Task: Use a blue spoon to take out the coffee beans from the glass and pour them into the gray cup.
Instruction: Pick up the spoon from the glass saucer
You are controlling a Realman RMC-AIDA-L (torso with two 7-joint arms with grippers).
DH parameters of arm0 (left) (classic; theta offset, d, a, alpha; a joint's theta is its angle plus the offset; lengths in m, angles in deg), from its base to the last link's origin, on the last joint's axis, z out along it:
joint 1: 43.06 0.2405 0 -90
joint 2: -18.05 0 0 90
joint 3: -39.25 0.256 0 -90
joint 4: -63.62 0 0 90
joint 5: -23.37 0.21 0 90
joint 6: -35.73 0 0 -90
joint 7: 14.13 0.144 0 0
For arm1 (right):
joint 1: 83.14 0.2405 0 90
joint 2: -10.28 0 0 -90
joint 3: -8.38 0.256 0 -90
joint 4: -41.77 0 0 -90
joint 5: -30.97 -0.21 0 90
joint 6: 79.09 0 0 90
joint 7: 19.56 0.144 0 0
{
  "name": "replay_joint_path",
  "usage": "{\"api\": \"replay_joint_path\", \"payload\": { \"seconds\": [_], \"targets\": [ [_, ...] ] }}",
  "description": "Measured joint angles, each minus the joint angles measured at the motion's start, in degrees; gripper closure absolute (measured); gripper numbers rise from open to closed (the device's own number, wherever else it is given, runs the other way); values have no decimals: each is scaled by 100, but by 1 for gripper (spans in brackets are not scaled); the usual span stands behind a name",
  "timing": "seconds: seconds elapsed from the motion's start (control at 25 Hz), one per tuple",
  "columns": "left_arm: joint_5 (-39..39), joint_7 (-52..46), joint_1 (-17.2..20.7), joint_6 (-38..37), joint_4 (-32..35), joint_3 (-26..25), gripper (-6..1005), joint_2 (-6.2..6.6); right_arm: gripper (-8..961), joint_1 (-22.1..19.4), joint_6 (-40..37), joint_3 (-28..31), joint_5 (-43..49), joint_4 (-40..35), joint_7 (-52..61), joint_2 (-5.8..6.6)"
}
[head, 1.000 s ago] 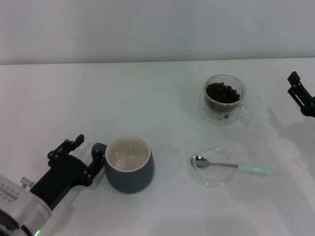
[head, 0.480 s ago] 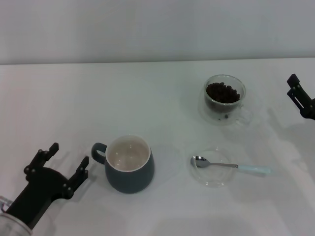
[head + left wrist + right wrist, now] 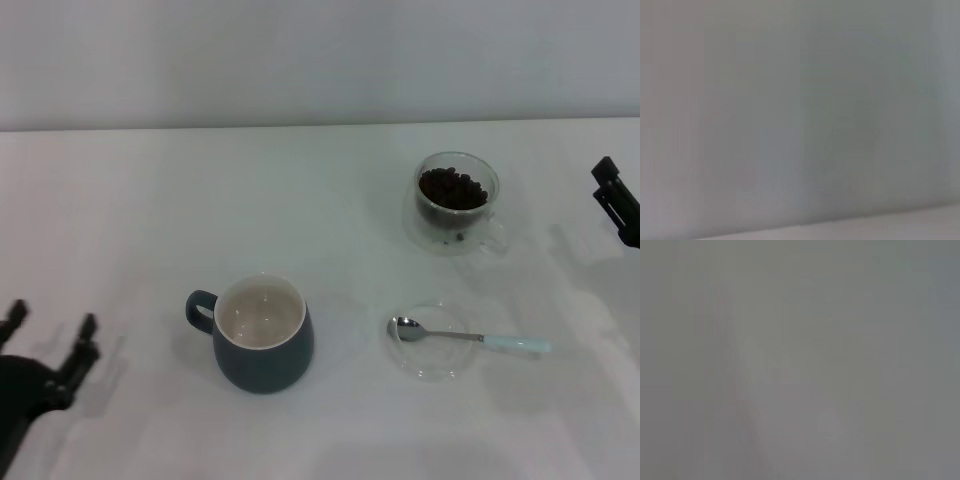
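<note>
The gray cup (image 3: 262, 334) stands upright in front of the middle, white inside, its handle to the left. The glass (image 3: 456, 203) with the coffee beans (image 3: 453, 188) stands at the back right. The blue spoon (image 3: 470, 338) lies with its bowl on a small clear saucer (image 3: 430, 341), its pale blue handle pointing right. My left gripper (image 3: 50, 345) is open and empty at the front left corner, well left of the gray cup. My right gripper (image 3: 618, 200) shows at the right edge, right of the glass. Both wrist views show only blank grey.
The white table (image 3: 200, 210) runs back to a pale wall. Nothing else stands on it.
My left gripper has let go of the gray cup's handle and drawn back to the front left corner. The right gripper has moved slightly right. The cup, glass and spoon stay put.
</note>
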Motion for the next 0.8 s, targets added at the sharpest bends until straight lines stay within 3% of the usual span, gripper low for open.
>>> {"api": "replay_joint_path", "payload": {
  "seconds": [0.44,0.8],
  "targets": [
    [-1493,-949,75,-211,-123,-1,211,14,113,-290,67,-74,89,71,1160,23],
    [-1861,-998,-112,-288,-265,0,210,10,113,-812,-774,-115,288,506,2119,31]
  ]
}}
